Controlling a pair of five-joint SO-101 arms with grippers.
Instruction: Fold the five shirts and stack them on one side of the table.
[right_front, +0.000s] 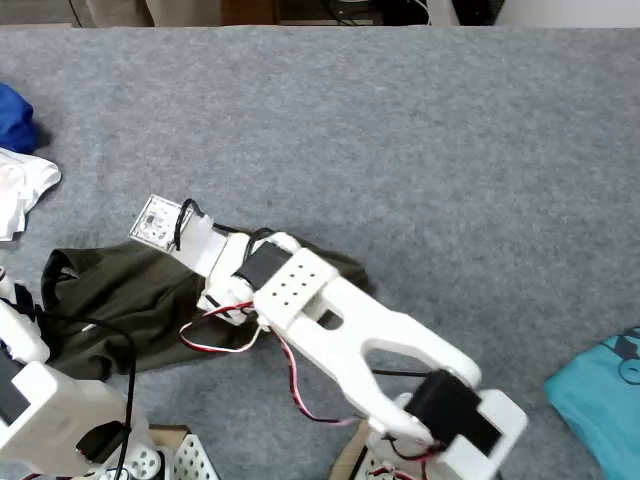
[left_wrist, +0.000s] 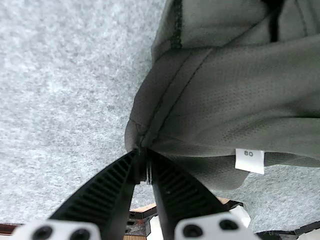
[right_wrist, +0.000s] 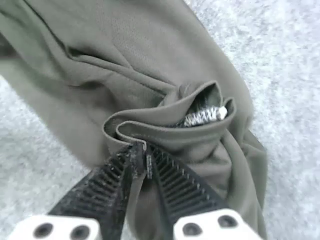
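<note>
A grey felt table seen from above, with a dark olive shirt lying crumpled near its front left edge. Both arms are working on this one garment. The left gripper is closed on a seamed edge of the olive shirt, with the cloth bunching to a point where the black ribbed jaws meet; a small white size label hangs just beside the pinch. The right gripper is likewise clamped on a doubled-over hem of the same shirt, and the fabric above it is rumpled into soft folds. Well apart at the table's right edge lies a teal shirt. A white cloth and a blue cloth sit at the left edge. This looks like an early step: the shirt is gripped at two points but not yet spread flat or folded, and no stack is visible. The next move likely calls for the left gripper to open and take a new grip, the right keeping its hold so the cloth pulls taut without slipping free.
</note>
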